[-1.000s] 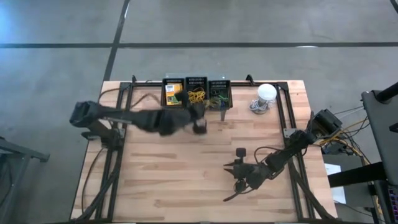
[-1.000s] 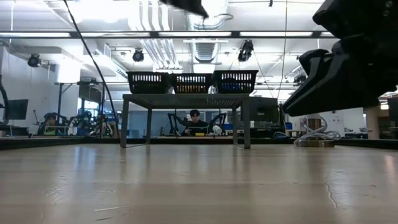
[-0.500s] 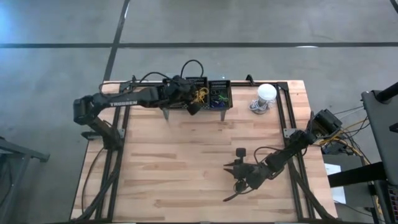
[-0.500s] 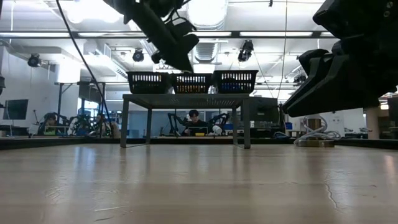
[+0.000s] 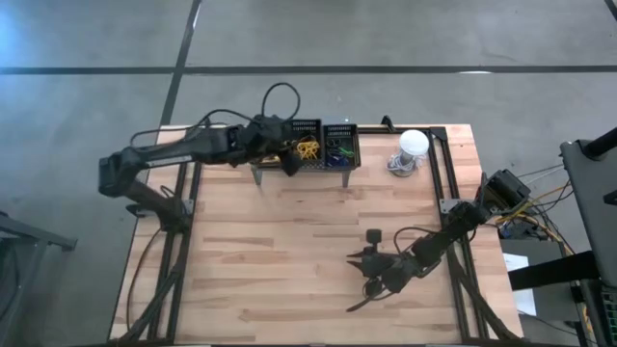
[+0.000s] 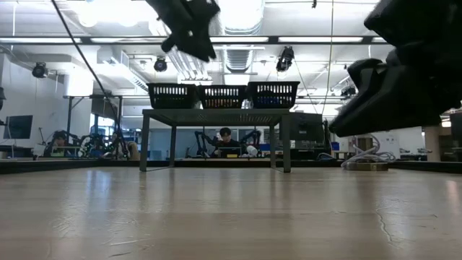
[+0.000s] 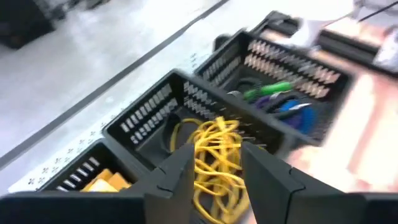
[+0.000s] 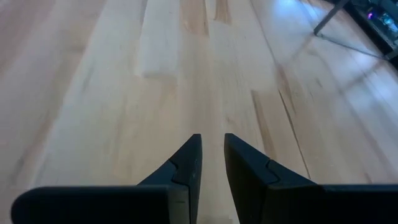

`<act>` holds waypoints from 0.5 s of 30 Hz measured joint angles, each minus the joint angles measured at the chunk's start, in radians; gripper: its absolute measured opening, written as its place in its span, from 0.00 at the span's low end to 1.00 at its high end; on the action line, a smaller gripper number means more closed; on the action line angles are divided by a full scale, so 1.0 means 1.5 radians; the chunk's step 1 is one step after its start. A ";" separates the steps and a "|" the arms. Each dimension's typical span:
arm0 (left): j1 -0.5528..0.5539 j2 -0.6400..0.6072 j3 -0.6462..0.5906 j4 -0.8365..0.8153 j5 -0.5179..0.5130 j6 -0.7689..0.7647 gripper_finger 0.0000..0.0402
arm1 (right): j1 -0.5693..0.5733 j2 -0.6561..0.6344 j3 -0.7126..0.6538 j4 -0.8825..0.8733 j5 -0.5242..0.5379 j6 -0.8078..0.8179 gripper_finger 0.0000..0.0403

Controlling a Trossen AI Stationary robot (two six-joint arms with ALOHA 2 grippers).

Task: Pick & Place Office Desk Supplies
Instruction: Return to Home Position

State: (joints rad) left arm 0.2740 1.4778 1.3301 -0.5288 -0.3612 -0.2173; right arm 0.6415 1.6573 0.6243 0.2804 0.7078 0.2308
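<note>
Three black baskets (image 5: 323, 145) stand in a row on a grey stand at the table's far edge. The middle one holds a tangle of yellow rubber bands (image 7: 214, 146). The right one (image 7: 280, 93) holds green, purple and blue bands. A yellow crayon box (image 7: 102, 182) shows in the left one. My left gripper (image 7: 214, 155) hovers open above the middle basket (image 5: 287, 162), with the yellow bands showing below its gap. My right gripper (image 8: 211, 140) stands low over bare wood at the near right (image 5: 371, 275), fingers a little apart with nothing between them.
A white bulb-like object (image 5: 413, 145) sits at the far right, beside the baskets. Dark metal rails (image 5: 439, 183) run along the table's left and right sides. Bare wood (image 5: 280, 251) spreads between the baskets and the near edge.
My left gripper has swung from over the wood just in front of the baskets toward the far edge. It now hangs above the baskets, a little farther left. My right gripper has kept still.
</note>
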 joint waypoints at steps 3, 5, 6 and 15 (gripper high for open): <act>-0.051 -0.037 -0.021 -0.003 -0.002 0.001 0.30 | 0.000 0.000 -0.022 0.003 0.003 0.029 0.15; -0.105 -0.054 -0.047 0.001 -0.012 -0.004 0.29 | 0.000 -0.003 -0.047 0.031 0.019 0.042 0.15; -0.137 -0.060 -0.064 0.005 -0.022 -0.011 0.28 | 0.001 -0.011 -0.061 0.051 0.019 0.042 0.14; -0.408 -0.065 -0.281 0.289 -0.131 -0.056 0.28 | -0.044 -0.336 -0.215 0.074 -0.156 -0.005 0.09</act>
State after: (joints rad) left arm -0.3373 1.3800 0.9088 -0.0949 -0.5578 -0.3011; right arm 0.5761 1.1532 0.3013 0.3910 0.4737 0.2238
